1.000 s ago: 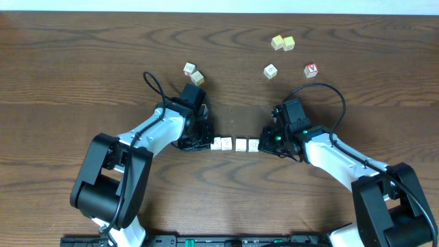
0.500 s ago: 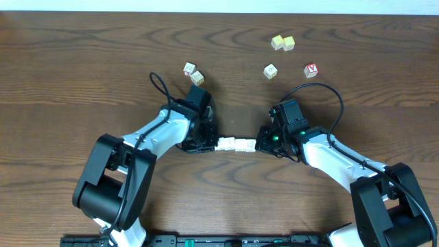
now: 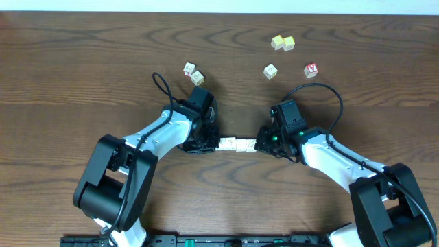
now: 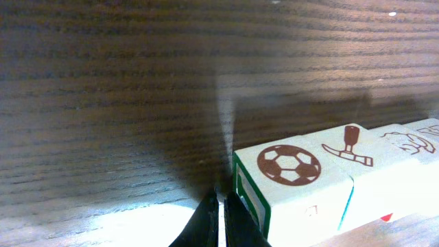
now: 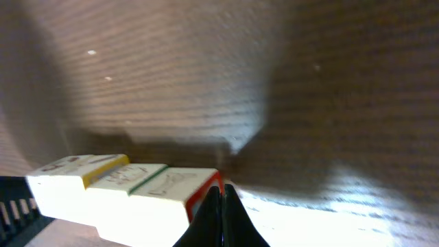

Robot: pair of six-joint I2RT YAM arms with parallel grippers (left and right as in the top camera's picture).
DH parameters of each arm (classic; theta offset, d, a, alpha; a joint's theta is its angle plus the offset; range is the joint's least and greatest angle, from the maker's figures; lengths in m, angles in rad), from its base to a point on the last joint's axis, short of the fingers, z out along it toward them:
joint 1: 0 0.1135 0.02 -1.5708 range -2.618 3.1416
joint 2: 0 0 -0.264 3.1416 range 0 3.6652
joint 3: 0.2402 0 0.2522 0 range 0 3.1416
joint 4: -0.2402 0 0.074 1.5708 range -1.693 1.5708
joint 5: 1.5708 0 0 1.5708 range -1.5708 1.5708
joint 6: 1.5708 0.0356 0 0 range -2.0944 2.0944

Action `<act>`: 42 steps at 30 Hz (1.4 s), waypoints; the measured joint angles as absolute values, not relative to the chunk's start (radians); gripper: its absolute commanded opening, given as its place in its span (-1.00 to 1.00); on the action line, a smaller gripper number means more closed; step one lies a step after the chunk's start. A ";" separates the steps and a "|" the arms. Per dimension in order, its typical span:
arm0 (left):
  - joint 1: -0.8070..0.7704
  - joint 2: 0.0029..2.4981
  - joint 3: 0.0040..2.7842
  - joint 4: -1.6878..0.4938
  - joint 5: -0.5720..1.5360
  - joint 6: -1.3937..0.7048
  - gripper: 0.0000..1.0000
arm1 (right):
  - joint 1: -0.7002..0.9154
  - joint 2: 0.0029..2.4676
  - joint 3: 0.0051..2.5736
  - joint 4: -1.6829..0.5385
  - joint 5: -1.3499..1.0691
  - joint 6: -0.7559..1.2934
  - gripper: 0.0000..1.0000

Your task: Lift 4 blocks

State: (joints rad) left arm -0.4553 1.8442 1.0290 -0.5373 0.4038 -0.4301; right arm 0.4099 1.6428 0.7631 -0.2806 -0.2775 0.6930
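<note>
Pressure comes from my left hand [image 3: 211,144], its fingers shut together with nothing between them, butted against the left end of a row of small pale wooden picture cubes [image 3: 236,145] on the dark wooden table [image 3: 82,82]. My right hand [image 3: 259,144], likewise shut, pushes the opposite end. The row looks clamped, but I cannot tell whether it has left the table, so I judge the lift itself remains.

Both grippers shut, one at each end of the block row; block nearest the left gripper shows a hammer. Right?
No. The block nearest the left gripper shows a soccer ball; the hammer is on the next block. Left wrist view shows it.
</note>
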 measured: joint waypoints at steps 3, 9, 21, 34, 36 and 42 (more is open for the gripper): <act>-0.450 1.840 1.031 -0.578 0.397 -0.430 -0.85 | 0.408 1.643 0.781 -0.390 -0.254 0.697 -0.98; -0.415 1.795 1.031 -0.681 0.302 -0.430 -0.85 | 0.390 1.644 0.897 -0.682 -0.139 0.678 -0.97; -0.413 1.644 1.031 -0.775 0.030 -0.550 -0.86 | 0.507 1.645 1.024 -0.849 -0.175 0.589 -0.98; -0.413 1.644 1.031 -0.798 -0.118 -0.610 -0.85 | 0.722 1.736 1.018 -0.741 -0.045 0.778 -0.98; -0.413 1.644 1.031 -0.799 -0.119 -0.612 -0.86 | 0.722 1.762 1.018 -0.705 -0.042 0.778 -0.98; -0.413 1.644 1.031 -0.800 -0.120 -0.625 -0.86 | 0.725 1.802 1.018 -0.653 -0.055 0.755 -0.98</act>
State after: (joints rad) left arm -0.4133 1.6436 1.0309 -0.8001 -0.1196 -0.6250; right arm 0.7254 1.8019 1.0176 -0.6525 -0.0547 0.7547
